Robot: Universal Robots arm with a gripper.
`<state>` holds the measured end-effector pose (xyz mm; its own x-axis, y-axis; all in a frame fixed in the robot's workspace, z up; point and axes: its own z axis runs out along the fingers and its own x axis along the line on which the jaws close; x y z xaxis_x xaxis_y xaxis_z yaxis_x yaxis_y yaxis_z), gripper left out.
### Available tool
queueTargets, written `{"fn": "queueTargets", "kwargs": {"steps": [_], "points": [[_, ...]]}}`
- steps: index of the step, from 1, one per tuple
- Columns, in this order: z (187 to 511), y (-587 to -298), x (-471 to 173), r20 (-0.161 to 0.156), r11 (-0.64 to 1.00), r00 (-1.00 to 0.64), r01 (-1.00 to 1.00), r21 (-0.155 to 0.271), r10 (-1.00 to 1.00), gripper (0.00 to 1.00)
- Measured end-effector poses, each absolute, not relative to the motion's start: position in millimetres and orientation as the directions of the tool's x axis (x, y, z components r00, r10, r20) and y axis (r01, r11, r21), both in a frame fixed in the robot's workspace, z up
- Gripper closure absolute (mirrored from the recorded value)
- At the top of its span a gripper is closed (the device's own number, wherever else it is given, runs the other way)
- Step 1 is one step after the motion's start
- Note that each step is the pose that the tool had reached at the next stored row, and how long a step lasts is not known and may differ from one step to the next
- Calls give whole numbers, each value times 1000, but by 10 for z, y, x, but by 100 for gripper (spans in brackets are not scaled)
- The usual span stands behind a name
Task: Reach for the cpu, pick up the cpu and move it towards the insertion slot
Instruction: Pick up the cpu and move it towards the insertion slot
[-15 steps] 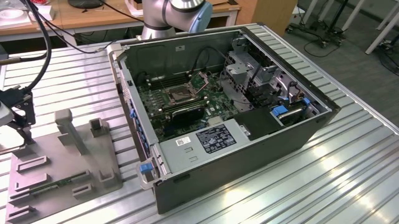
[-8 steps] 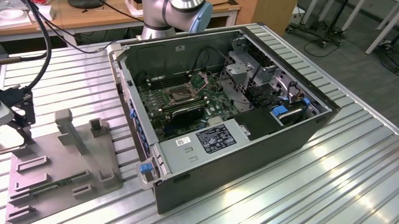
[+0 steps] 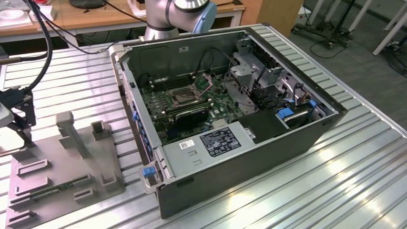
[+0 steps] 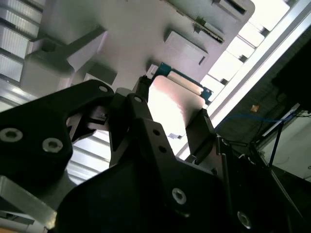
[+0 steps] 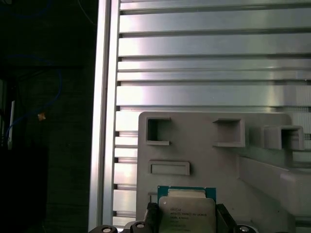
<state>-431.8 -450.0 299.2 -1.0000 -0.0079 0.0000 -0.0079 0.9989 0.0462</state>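
In the exterior view, one socket [image 3: 181, 98] sits inside the open computer case [image 3: 254, 157], well apart from the one grey tray [image 3: 57, 164] at the tabletop [image 3: 356, 181] edge. In the second wrist view, the hand [image 4: 170, 114] looks clamped on the one chip [image 4: 170, 99], two fingers [image 4: 199, 128] against opposite edges. In the first wrist view the chip sits at the tray's edge. So thin a grip could let it tilt or slip.

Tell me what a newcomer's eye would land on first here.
The open computer case dominates the middle of the exterior view, its green motherboard bared with the insertion slot. In both wrist views the cpu sits over the grey tray, clasped by the gripper.
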Motion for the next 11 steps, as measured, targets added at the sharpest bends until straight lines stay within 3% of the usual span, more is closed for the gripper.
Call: {"fn": "queueTargets", "kwargs": {"steps": [11], "points": [[3001, -4500, -4316, 0, 999, -1000, -8, 46, -8, 45]]}}
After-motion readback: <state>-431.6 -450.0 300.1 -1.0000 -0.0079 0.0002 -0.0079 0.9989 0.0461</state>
